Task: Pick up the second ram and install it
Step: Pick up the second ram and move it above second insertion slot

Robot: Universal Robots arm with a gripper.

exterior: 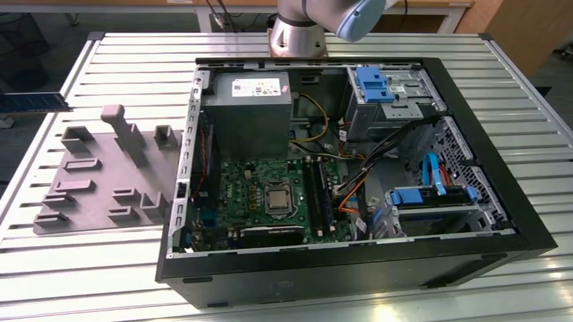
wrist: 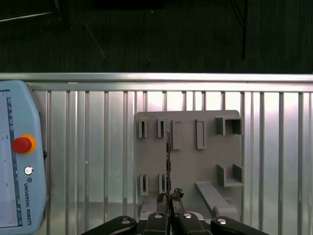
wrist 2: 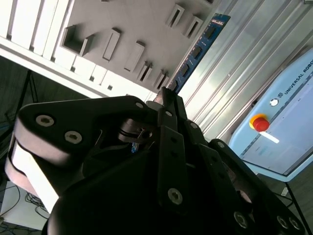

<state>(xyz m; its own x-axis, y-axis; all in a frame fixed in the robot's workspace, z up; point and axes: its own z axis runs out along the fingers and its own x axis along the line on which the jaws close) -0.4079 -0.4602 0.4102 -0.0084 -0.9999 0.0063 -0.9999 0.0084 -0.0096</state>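
The second ram (wrist 2: 198, 49) is a long blue-green board with dark chips, and my gripper (wrist 2: 166, 95) is shut on one end of it. In the first wrist view the second ram (wrist: 168, 156) shows edge-on, reaching out from my gripper (wrist: 169, 197) above the grey fixture (wrist: 205, 147). At the exterior view's left edge, the second ram (exterior: 34, 102) hangs in the air beside the table. The open computer case (exterior: 501, 221) lies in the middle of the table, with the motherboard's black slots (exterior: 321, 194) facing up.
The grey fixture (exterior: 98, 174) with its raised holders lies at the exterior view's left of the case. A light-blue teach pendant (wrist: 17, 161) with a red button lies on the slatted table (exterior: 107, 268). The arm's base (exterior: 300, 30) stands behind the case. Blue drive brackets (exterior: 372, 84) sit inside it.
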